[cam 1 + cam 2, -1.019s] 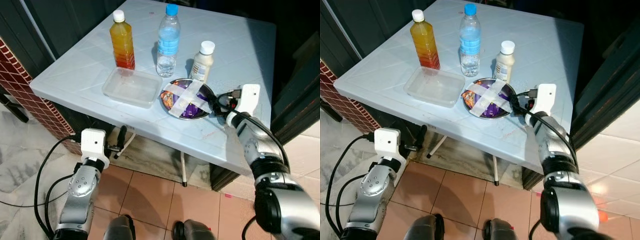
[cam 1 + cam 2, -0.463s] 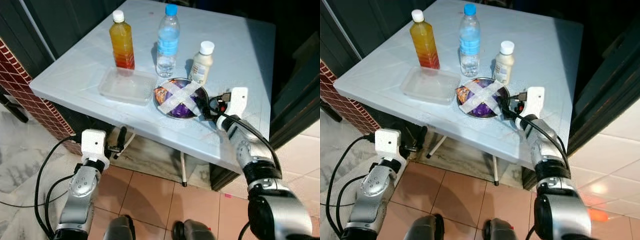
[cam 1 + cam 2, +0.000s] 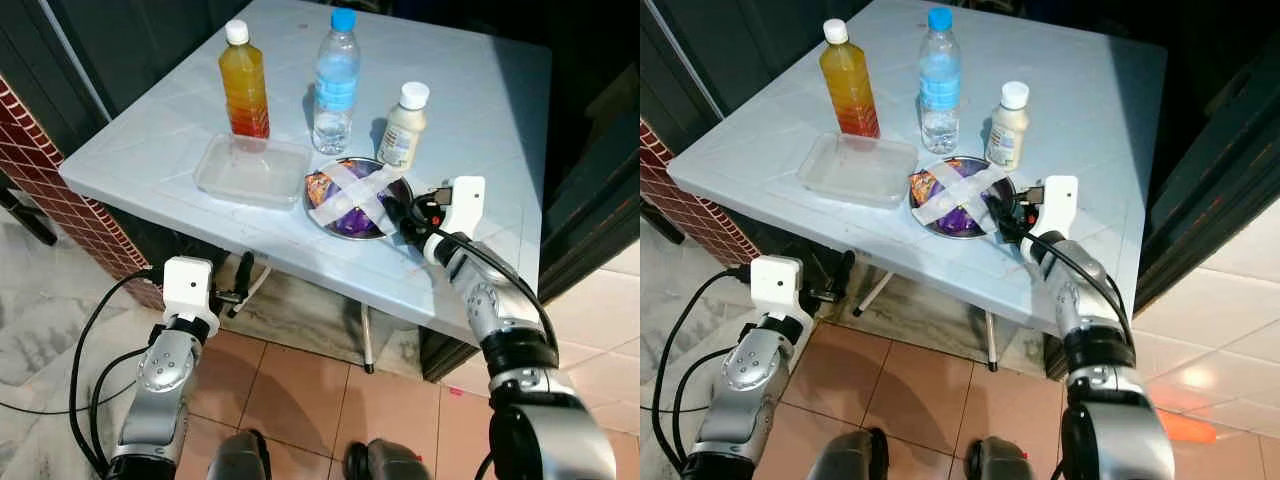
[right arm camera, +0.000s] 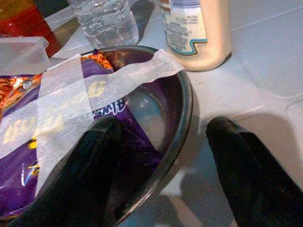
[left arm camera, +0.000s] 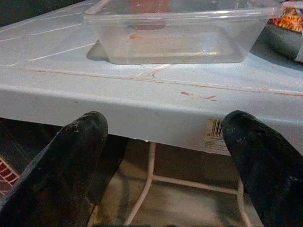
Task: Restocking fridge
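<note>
Tabletop point(image 3: 480, 90), pale blue, square, set cornerwise on thin white legs over a tiled floor point(image 3: 300, 390). Along the far side, left to right: orange juice bottle point(image 3: 245, 85) with a white cap, clear water bottle point(image 3: 336, 80) with a blue cap, small cream bottle point(image 3: 403, 125) with a white cap, all upright. Nearer, just in front of the juice bottle: clear plastic container point(image 3: 252, 168), shallow, rectangular, close to the near-left edge. Immediately right of it and touching or almost touching: dark metal bowl point(image 3: 357, 197), holding a purple and orange snack packet point(image 4: 28, 137) and crossed by two strips of pale tape point(image 4: 61, 104).

Right tool point(image 3: 398, 212) reaching in from the right at the bowl's right rim, fingers spread apart astride the rim: one finger point(image 4: 90, 175) inside the bowl against the packet, the other outside over the tabletop, not clamped. Cream bottle standing just beyond the bowl, near the outer finger.

Left tool point(image 5: 161, 156) low at the near-left, in front of the tabletop's edge and slightly above it, pointing toward the clear container; fingers point(image 5: 61, 161) wide apart, gripping nothing. Barcode sticker point(image 5: 214, 135) on the tabletop's rim between them. Brick wall point(image 3: 40, 170) at the left, dark doorway at the far right.
</note>
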Available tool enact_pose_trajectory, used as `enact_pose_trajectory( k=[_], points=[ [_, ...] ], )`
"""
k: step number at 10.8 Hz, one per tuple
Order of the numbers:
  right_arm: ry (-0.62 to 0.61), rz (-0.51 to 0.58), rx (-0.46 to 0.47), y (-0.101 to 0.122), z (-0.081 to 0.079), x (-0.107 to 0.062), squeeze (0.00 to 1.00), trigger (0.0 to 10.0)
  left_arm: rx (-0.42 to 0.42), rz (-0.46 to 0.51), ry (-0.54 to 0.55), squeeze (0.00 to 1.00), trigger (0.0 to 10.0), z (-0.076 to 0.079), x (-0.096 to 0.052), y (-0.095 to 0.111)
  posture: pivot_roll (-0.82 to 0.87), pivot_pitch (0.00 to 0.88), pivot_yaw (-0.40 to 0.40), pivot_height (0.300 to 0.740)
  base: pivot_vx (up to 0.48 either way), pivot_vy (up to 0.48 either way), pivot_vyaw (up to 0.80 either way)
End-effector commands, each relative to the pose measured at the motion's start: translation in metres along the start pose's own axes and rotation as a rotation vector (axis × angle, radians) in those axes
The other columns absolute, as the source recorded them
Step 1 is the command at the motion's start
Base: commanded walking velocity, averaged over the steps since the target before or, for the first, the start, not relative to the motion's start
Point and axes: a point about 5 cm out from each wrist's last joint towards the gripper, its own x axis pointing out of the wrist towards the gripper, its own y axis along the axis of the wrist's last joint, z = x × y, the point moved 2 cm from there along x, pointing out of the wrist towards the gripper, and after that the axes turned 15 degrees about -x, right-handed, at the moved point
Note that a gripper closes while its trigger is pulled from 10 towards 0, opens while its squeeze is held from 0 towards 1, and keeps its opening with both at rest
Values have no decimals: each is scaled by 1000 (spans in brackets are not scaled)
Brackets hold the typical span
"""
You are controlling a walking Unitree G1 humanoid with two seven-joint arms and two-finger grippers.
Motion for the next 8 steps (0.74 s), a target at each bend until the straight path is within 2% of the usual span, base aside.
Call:
enact_pose_trajectory(
  k=[1, 5, 8],
  points=[
    [27, -21, 11, -4, -6, -1, 0, 0, 15, -33, 11, 0, 10000, -4, -2, -6, 3, 120, 28, 740, 0, 0, 0],
    [66, 0, 44, 3, -23, -13, 0, 0, 22, -47, 4, 0, 10000, -3, -2, -8, -1, 123, 30, 740, 0, 0, 0],
    [-42, -13, 99, -2, -26, -31, 0, 0, 18, -47, 7, 0, 10000, -3, -2, -8, -7, 119, 26, 740, 0, 0, 0]
  ],
)
